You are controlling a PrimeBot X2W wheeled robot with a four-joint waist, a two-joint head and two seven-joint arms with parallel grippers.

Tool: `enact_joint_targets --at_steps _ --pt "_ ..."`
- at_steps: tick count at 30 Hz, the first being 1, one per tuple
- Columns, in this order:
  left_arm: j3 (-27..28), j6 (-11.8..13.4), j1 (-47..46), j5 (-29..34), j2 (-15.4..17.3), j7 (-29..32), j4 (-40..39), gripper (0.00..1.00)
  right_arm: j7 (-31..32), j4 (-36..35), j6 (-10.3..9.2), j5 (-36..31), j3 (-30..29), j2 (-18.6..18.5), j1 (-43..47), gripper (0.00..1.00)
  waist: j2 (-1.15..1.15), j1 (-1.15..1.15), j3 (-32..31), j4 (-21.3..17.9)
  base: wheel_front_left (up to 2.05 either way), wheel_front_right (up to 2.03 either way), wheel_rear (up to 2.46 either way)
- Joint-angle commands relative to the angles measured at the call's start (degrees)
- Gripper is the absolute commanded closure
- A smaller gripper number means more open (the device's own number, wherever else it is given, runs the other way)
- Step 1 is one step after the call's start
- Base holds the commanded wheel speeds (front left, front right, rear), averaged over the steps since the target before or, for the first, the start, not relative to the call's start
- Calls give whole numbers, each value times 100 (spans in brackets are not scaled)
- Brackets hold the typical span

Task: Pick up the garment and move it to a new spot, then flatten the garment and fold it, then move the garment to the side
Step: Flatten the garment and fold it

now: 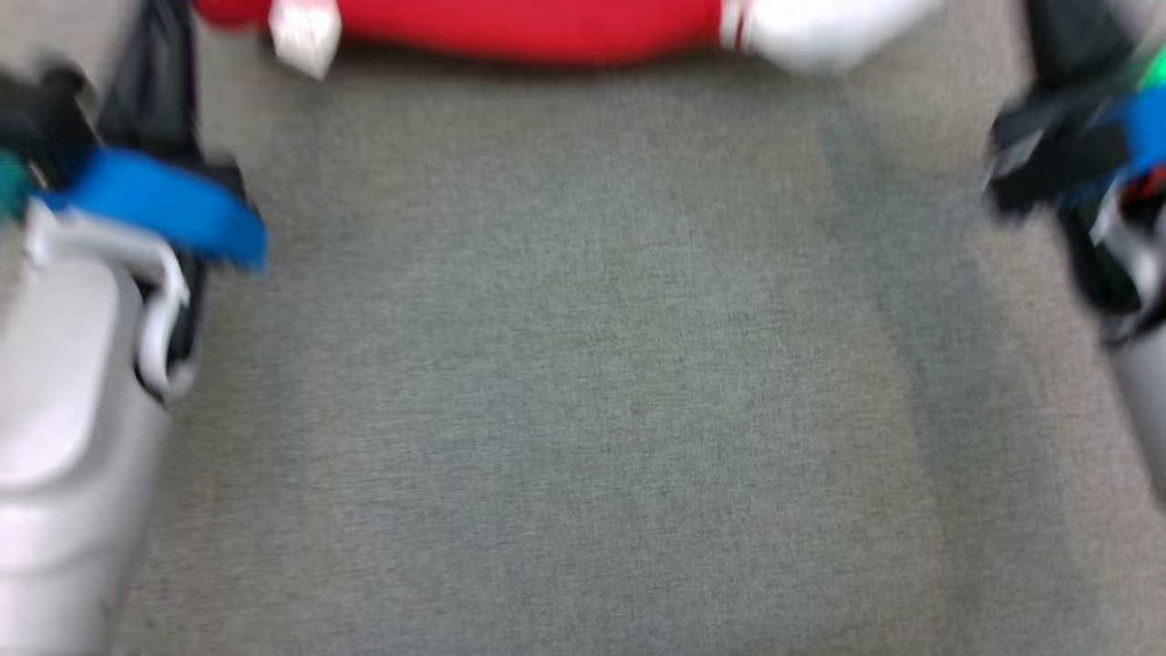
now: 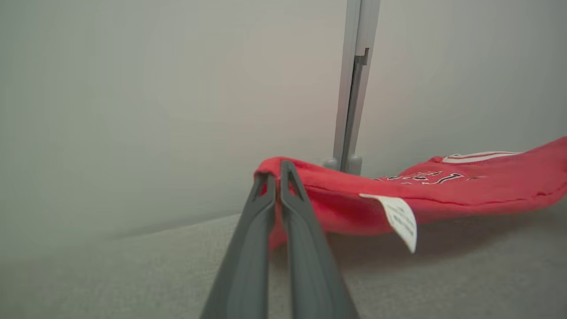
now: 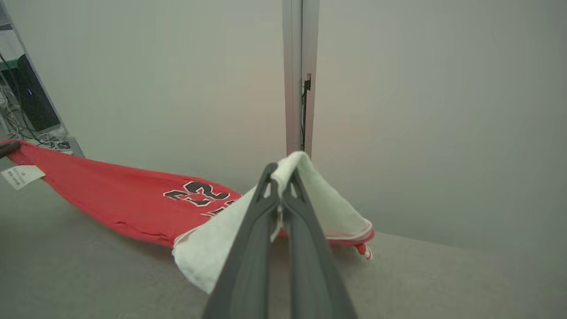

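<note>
Plainly, the garment (image 2: 447, 190), a red shirt with dark numbers outlined in white on it, is stretched sideways between the two grippers in front of the post (image 2: 354, 88), a pale metal upright set against the plain wall (image 2: 133, 110). The left gripper (image 2: 278, 177) has its jaws pressed together on a bunched red edge just left of the foot of the post. A white label (image 2: 401, 217) hangs from the cloth just right of the post. The right gripper (image 3: 279, 177) is clamped on a white sleeve (image 3: 203, 252), which peaks over the fingertips directly in front of the post and drapes down on both sides. From there the red body runs off to the left of the post and sags. It casts a shadow on the grey cloth surface (image 1: 583, 383), but whether its lowest part touches cannot be told.

The head view is badly blurred. There the shirt is a red band along the top edge, white at its right end. A pale forearm (image 1: 55, 410) with a blue band (image 1: 155, 205) is at the left, and dark and blue parts of the other arm (image 1: 1093, 155) at the right. Far left of the post, in the right wrist view, are a dark box and loose cables (image 3: 31, 102).
</note>
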Motion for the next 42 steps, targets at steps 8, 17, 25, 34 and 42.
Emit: enact_joint_targets --at_steps 8,17,25,34,42 --pt "-37 24 1890 -412 -286 -197 143 100 1300 -372 2 395 -370 -57 2351 100 0 -1 -903 156 0 0 0" --pt "-51 394 3328 -789 -497 -12 -544 100 2966 -1346 2 -86 -1748 898 4450 100 0 -1 -1559 266 0 0 0" --pt "8 604 3989 -972 -262 366 -1059 100 4274 -2714 2 -424 -2446 1689 5636 100 0 -1 -1792 293 0 0 0" --pt "-58 878 4876 -1338 89 1425 -1967 100 5492 -3719 2 -573 -2848 2150 6460 100 0 -1 -1881 275 0 0 0" --pt "-13 938 4880 -1454 164 1657 -2628 100 5107 -3955 2 -904 -2817 2130 5980 100 0 -1 -1900 281 0 0 0"
